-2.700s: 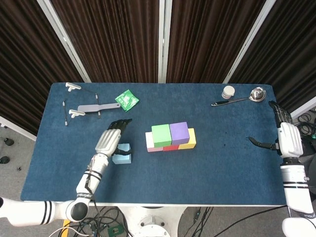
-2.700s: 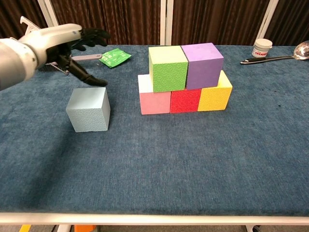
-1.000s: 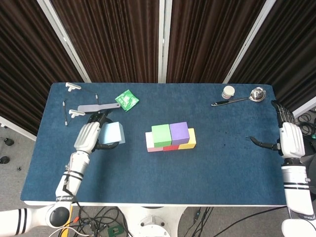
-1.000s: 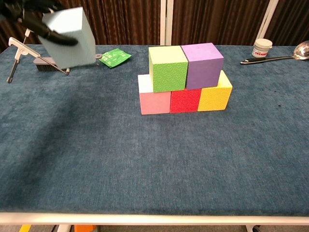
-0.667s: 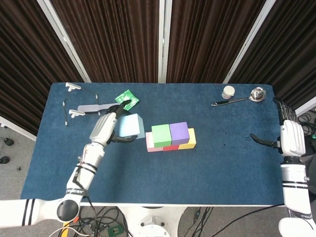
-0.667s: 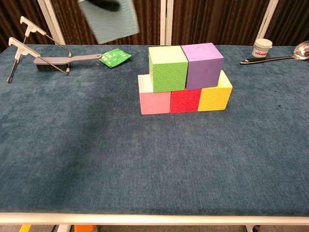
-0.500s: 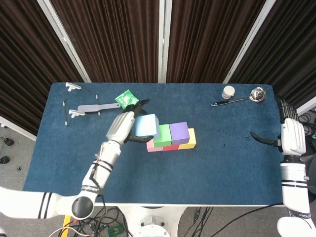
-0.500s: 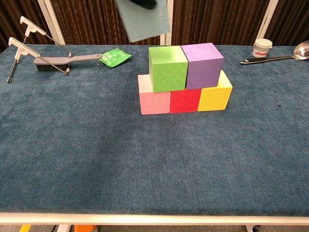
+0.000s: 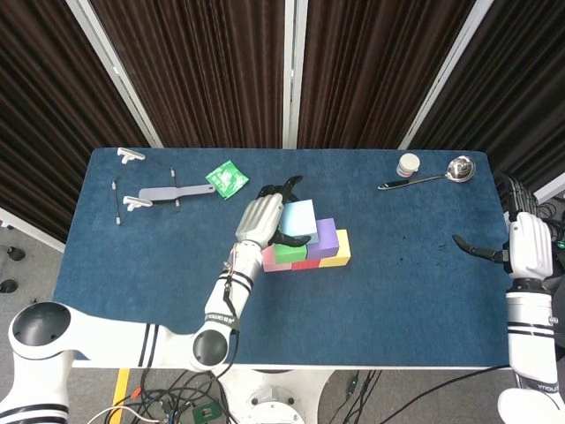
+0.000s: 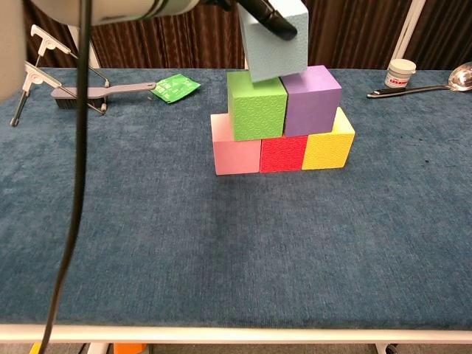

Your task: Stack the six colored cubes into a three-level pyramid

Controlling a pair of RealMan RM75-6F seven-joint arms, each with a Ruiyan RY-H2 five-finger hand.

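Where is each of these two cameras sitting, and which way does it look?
Head view: high above the near table edge, looking steeply down on the whole blue table; both arms show, the left hand holding the light blue cube, the right hand at the far right.
Chest view: low at the near edge, looking forward and slanting down over the table at the stack; only the left arm and its fingers show.
Shared: the light blue cube, green cube, purple cube.
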